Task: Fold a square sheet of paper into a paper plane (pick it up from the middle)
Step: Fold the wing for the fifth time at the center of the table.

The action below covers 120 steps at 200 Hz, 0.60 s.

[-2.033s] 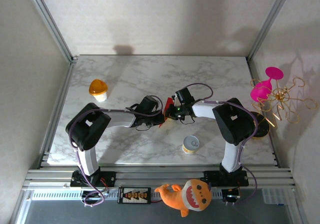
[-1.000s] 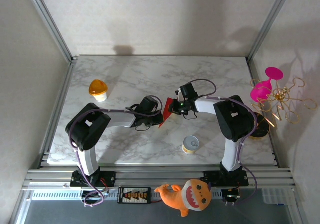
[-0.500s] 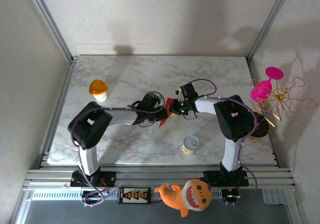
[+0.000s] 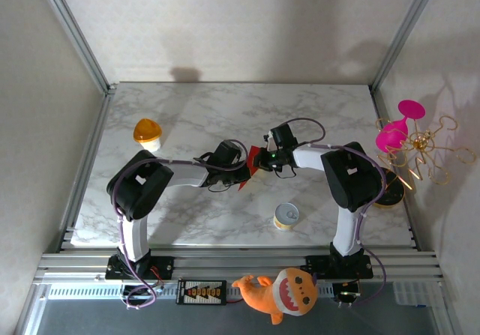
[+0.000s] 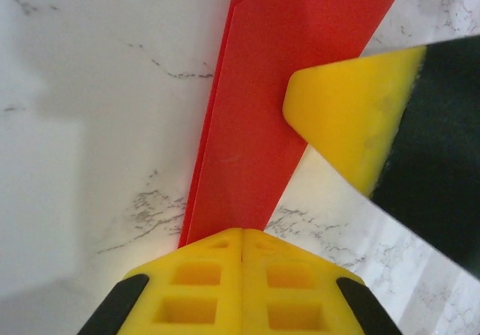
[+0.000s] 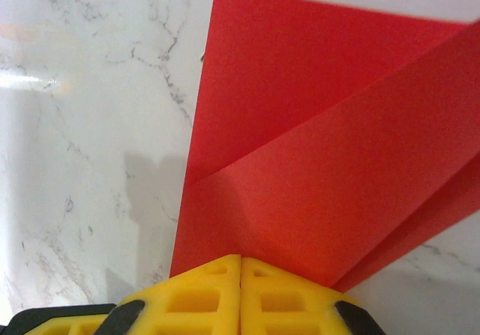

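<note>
The square sheet of paper (image 4: 251,163) is red and folded into a narrow, layered strip on the marble table, between the two grippers. In the left wrist view the paper (image 5: 277,88) runs away from my left gripper (image 5: 241,234). That gripper is shut, with its tips set on the strip's near end. A yellow finger of the right gripper (image 5: 345,114) touches the strip's right edge. In the right wrist view my right gripper (image 6: 240,260) is shut, with its tips on the broad, overlapping layers of the paper (image 6: 322,163). Seen from above, the left gripper (image 4: 243,171) and right gripper (image 4: 262,163) nearly meet.
An orange-lidded cup (image 4: 148,133) stands at the left. A small yellow tin (image 4: 286,216) sits in front of the right arm. A pink glass (image 4: 397,129) and a gold wire stand (image 4: 426,149) are at the right edge. The orange shark plush (image 4: 281,290) lies off the table's front.
Two seconds ago the right gripper covered the paper; it then shifted slightly back and right, uncovering the red strip, and is moving slowly now. The left wrist has edged slightly right, toward the paper.
</note>
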Available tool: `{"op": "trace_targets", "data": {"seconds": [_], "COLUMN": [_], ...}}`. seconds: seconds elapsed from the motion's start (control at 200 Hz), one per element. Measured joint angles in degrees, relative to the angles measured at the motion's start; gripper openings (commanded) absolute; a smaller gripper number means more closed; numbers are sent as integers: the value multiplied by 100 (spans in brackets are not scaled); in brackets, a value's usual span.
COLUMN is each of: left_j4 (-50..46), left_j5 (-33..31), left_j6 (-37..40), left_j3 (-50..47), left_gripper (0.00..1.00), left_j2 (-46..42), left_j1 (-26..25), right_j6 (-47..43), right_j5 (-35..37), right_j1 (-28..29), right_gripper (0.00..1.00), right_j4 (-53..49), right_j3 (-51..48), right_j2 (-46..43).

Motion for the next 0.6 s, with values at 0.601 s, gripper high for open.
{"op": "trace_targets", "data": {"seconds": [0.601], "left_j4": [391], "left_j5": [-87], "left_j6": [0], "left_j3": [-205], "left_gripper": [0], "left_j2": [-7], "left_j1": [2], "right_j6": [-24], "right_j5": [-555], "right_j1": [-625], "right_gripper": [9], "right_j4": [-55], "right_j3": [474], "right_j2": [468]}}
